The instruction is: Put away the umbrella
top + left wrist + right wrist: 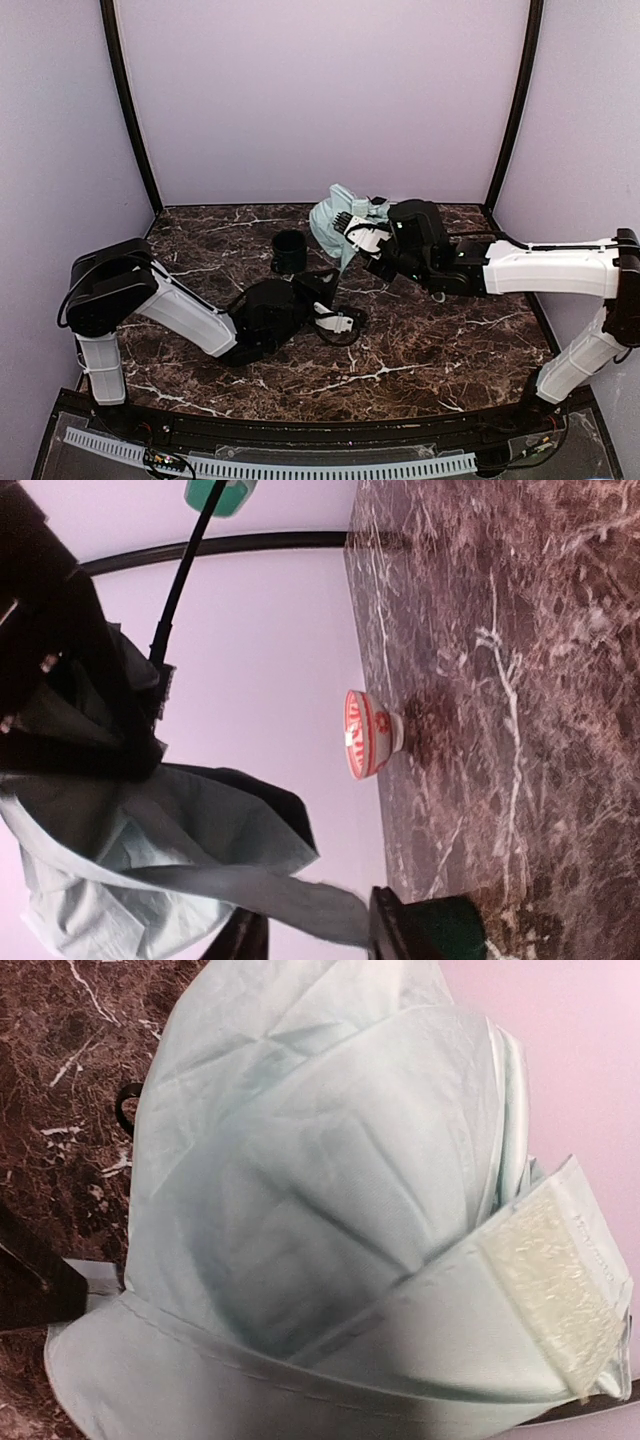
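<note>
Bundling pale mint-green folding umbrella (328, 222), fabric clamped in right gripper (352, 232); left gripper (338, 322) low, closure unclear; next, wrap velcro strap (548, 1278) round

On my right wrist feed the umbrella (330, 1210) fabric fills the frame and runs off its edges, so I cannot tell how the right gripper (353, 229) is set, while the left wrist view crops the handle (220, 494) and the mug (445, 930).
</note>
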Controlling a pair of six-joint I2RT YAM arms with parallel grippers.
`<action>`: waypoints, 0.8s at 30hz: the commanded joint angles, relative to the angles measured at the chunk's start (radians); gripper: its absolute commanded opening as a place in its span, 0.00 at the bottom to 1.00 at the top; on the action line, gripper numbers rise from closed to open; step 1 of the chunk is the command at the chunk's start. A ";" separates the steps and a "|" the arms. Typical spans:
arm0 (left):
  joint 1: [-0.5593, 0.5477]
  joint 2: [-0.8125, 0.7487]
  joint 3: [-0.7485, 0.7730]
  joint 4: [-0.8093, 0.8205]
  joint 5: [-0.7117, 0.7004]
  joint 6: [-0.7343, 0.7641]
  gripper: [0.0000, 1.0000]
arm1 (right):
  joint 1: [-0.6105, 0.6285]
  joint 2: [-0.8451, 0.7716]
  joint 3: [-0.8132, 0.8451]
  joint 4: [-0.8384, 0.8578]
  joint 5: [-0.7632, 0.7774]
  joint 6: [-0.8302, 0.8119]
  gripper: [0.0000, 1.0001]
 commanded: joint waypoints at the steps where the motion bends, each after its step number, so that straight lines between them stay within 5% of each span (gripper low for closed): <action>1: -0.023 -0.052 -0.070 0.086 -0.035 -0.025 0.45 | 0.005 -0.016 0.009 0.147 0.086 -0.096 0.00; 8: -0.050 -0.089 -0.129 0.069 -0.050 -0.088 0.53 | 0.008 -0.004 -0.008 0.206 0.125 -0.157 0.00; 12: -0.046 -0.190 -0.198 0.020 -0.031 -0.351 0.51 | 0.009 -0.015 -0.014 0.213 0.123 -0.182 0.00; 14: -0.031 -0.314 -0.226 -0.120 0.105 -0.560 0.51 | 0.009 -0.021 -0.018 0.213 0.129 -0.197 0.00; 17: 0.057 -0.505 -0.212 -0.418 0.521 -0.897 0.51 | 0.009 -0.028 -0.019 0.209 0.139 -0.217 0.00; 19: 0.143 -0.565 -0.187 -0.477 0.765 -1.074 0.54 | 0.009 -0.038 -0.023 0.211 0.134 -0.221 0.00; 24: 0.236 -0.538 -0.090 -0.455 0.826 -1.281 0.52 | 0.020 -0.059 -0.032 0.217 0.111 -0.230 0.00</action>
